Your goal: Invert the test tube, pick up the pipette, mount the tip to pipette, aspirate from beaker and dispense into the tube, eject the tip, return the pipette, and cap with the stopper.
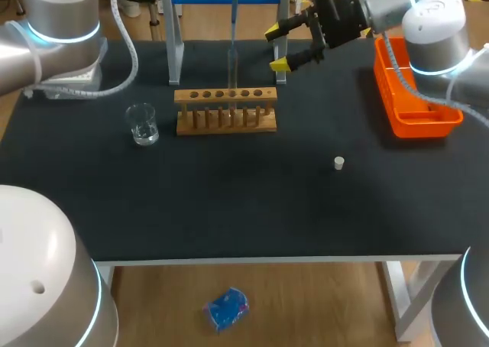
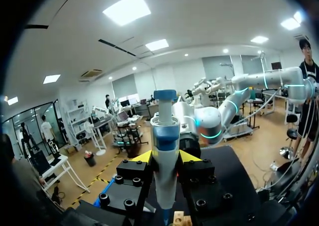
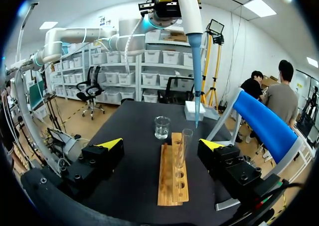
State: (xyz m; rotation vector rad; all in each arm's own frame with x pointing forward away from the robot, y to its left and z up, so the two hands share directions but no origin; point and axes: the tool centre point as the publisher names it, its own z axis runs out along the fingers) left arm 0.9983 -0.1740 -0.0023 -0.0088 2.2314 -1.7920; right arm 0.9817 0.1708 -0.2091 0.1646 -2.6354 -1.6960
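Head view: the pipette (image 1: 233,26) hangs over the test tube (image 1: 231,76) in the rack (image 1: 226,110). The right jaws stand apart at the rack's two o'clock, the stopper (image 1: 339,162) at four. The left jaws are cut off.
Left wrist view: left jaws clamped on the pipette.
Right wrist view: the tip (image 3: 196,76) could miss the test tube's narrow mouth and drip; fill unreadable

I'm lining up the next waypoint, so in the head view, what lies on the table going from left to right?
beaker → wooden rack → stopper → orange bin
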